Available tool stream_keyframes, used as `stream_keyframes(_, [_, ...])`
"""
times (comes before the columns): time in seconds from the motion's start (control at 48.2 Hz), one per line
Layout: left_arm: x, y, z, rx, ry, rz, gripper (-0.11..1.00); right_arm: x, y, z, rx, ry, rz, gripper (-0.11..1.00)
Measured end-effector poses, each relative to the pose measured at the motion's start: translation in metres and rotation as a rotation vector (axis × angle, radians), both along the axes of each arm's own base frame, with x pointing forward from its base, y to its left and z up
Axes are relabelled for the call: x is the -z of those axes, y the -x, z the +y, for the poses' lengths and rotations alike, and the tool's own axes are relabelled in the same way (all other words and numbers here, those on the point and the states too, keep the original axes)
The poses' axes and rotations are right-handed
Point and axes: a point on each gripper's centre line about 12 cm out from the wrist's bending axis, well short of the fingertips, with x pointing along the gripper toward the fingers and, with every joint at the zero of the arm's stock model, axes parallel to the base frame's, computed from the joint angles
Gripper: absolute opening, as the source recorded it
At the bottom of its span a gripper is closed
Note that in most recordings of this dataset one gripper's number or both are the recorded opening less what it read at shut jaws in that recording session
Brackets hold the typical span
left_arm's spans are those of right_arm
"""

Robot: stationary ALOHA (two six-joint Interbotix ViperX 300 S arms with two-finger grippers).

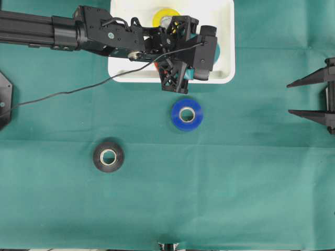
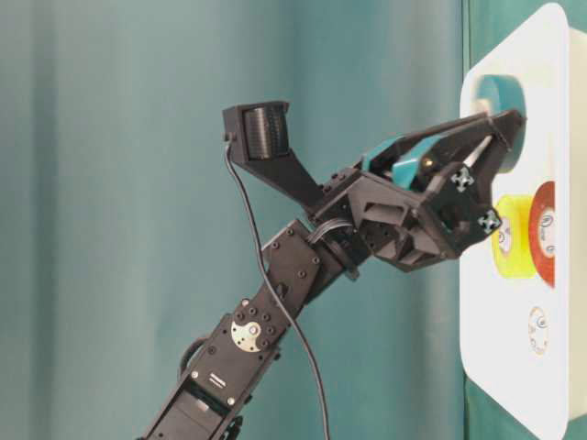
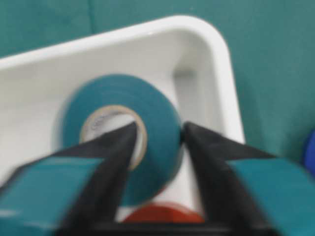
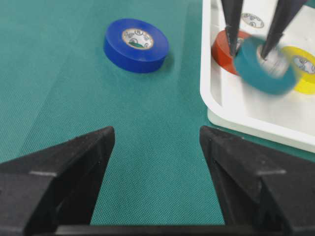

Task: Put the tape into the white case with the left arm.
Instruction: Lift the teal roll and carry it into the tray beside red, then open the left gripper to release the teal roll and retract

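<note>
A teal tape (image 3: pixel 118 91) roll hangs tilted and blurred just above the floor of the white case (image 3: pixel 216 59). My left gripper (image 3: pixel 158 129) straddles the roll's wall: one teal-banded finger sits in the core hole, the other at the outer rim. The jaws stand wider than that wall, so the gripper is open. From the right wrist view the teal tape (image 4: pixel 258 69) is a smear just under the left fingertips (image 4: pixel 231 29). My right gripper (image 4: pixel 157 135) stands open over bare cloth at the right edge (image 1: pixel 303 98), holding nothing.
A red roll (image 4: pixel 221 49) and a yellow roll (image 4: pixel 305 73) lie in the case beside the teal one. A blue roll (image 1: pixel 187 114) lies on the green cloth just in front of the case, and a black roll (image 1: pixel 108 156) lies further left.
</note>
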Motion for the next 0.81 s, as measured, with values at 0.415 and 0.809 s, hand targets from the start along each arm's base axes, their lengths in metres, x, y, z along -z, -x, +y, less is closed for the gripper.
stream_keyframes(0.415, [0.003, 0.001, -0.004, 0.009, 0.000, 0.008, 0.88, 0.000, 0.000, 0.000, 0.000, 0.000, 0.000, 0.97])
stream_keyframes(0.809, [-0.006, 0.021, -0.019, 0.028, 0.007, 0.013, 0.88, 0.000, 0.000, 0.000, 0.000, 0.000, 0.000, 0.97])
